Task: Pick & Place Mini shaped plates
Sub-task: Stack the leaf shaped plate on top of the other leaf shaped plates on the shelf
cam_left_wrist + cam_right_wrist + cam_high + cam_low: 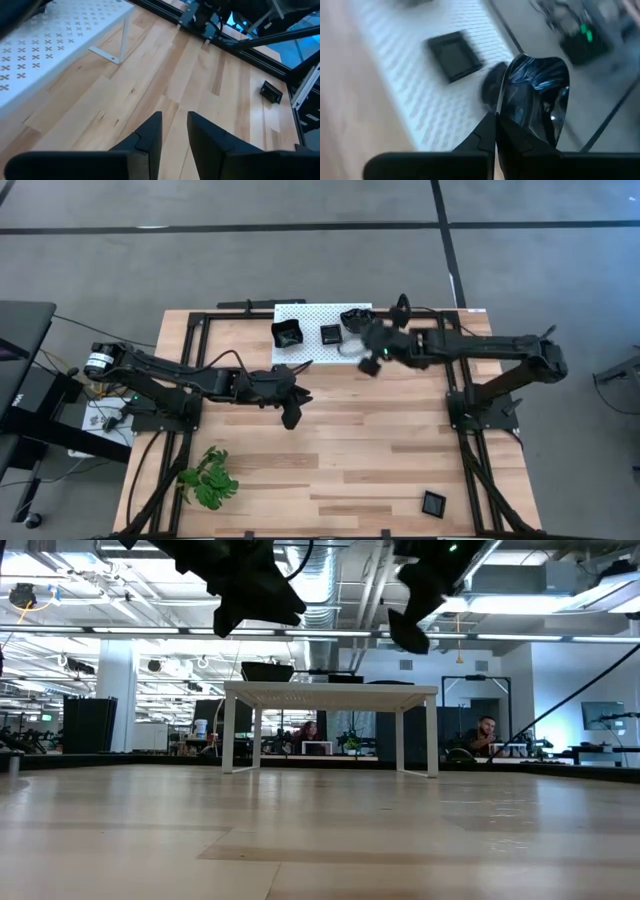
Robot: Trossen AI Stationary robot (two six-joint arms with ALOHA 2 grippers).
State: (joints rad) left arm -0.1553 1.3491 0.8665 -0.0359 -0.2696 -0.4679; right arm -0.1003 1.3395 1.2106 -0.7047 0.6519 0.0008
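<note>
The right gripper (496, 131) is pinching a glossy leaf-shaped mini plate (536, 97) by its rim, carrying it over the white perforated platform (318, 345) (two square plates (330, 334) are sitting there). The left gripper (291, 418) is waiting mid-tabletop (380, 450), fingers slightly parted, holding nothing.

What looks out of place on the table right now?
One small square plate sits alone near the table's front right corner, far from the plates on the white perforated platform. The green plant sprig lies at front left. The right gripper holds a glossy plate by its edge above the platform.
</note>
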